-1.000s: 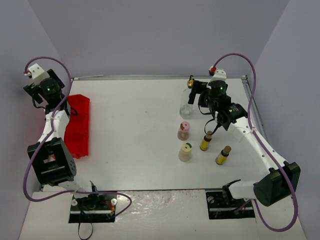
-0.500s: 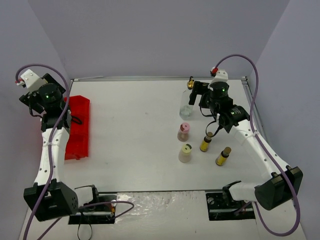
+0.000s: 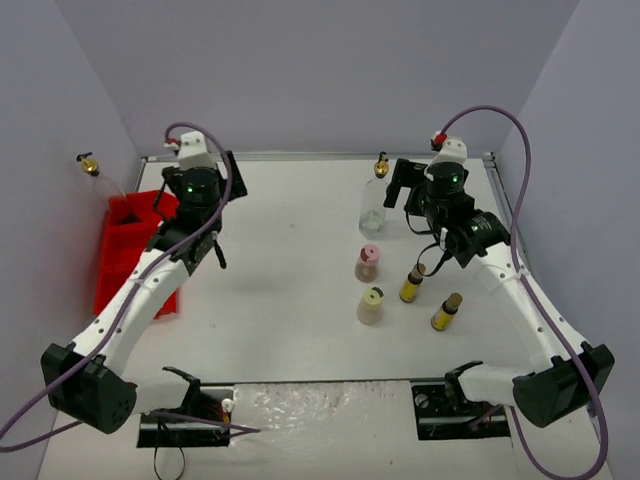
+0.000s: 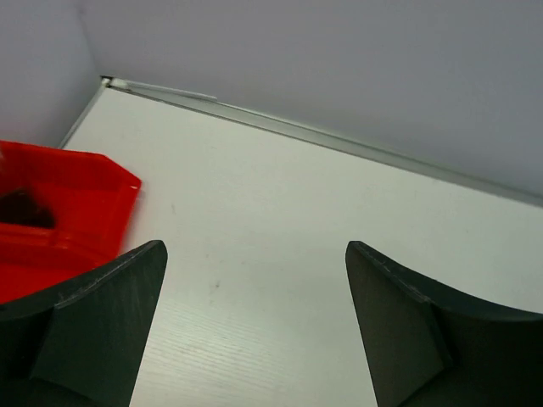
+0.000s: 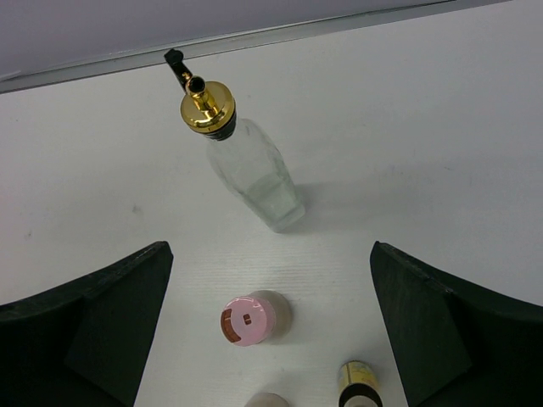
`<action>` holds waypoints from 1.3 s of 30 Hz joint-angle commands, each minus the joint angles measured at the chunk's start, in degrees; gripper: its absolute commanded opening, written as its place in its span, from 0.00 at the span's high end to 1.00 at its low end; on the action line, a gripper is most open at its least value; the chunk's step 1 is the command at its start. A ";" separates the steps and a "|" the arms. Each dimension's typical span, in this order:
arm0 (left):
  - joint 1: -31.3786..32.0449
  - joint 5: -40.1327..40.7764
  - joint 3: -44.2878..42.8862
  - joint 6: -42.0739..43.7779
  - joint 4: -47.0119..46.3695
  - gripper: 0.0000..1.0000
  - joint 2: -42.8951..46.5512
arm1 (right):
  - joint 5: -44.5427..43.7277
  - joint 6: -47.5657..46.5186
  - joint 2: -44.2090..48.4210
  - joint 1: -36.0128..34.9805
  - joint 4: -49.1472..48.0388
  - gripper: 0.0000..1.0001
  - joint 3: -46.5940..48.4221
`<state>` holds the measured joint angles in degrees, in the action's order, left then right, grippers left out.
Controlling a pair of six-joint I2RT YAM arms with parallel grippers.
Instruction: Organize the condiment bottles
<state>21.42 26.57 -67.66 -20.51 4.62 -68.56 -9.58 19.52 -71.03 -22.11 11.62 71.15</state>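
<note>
One tall clear bottle with a gold spout (image 3: 372, 205) stands on the table at the back right; it also shows in the right wrist view (image 5: 254, 174). In front of it stand the beige pink-capped bottle (image 3: 367, 262) (image 5: 248, 320), the beige yellow-capped bottle (image 3: 371, 305) and two slim yellow brown-capped bottles (image 3: 412, 283) (image 3: 446, 311). The second clear bottle (image 3: 92, 168) stands in the back of the red bin (image 3: 135, 250). My right gripper (image 3: 412, 225) (image 5: 271, 248) is open and empty above the group, with the pink-capped bottle below its jaws. My left gripper (image 3: 222, 205) (image 4: 254, 248) is open and empty over bare table beside the bin.
The red bin (image 4: 59, 212) lies along the left wall, its corner just left of my left fingers. A metal strip (image 4: 339, 140) marks the table's back edge. Purple walls close in the back and both sides.
</note>
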 commanded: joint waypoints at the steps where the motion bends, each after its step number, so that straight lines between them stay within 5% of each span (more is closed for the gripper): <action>1: 5.42 -10.45 -9.88 2.90 -5.99 0.16 -10.46 | -7.29 0.47 2.99 0.42 1.67 0.00 6.28; 9: 13.02 -19.28 -27.24 7.40 -6.04 0.13 -30.92 | -11.69 0.96 3.18 6.47 6.48 0.00 10.41; 18: 15.19 -31.14 -40.61 9.65 -7.09 0.10 -43.10 | -11.04 1.57 3.76 9.93 8.00 0.00 11.07; 39: 15.67 -43.78 -35.63 9.87 -9.37 0.10 -41.67 | -11.60 0.96 3.36 10.16 8.95 0.00 9.98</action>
<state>36.91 -14.28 -103.03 -12.03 -0.75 -116.47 -19.75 20.75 -68.49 -12.34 22.57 79.96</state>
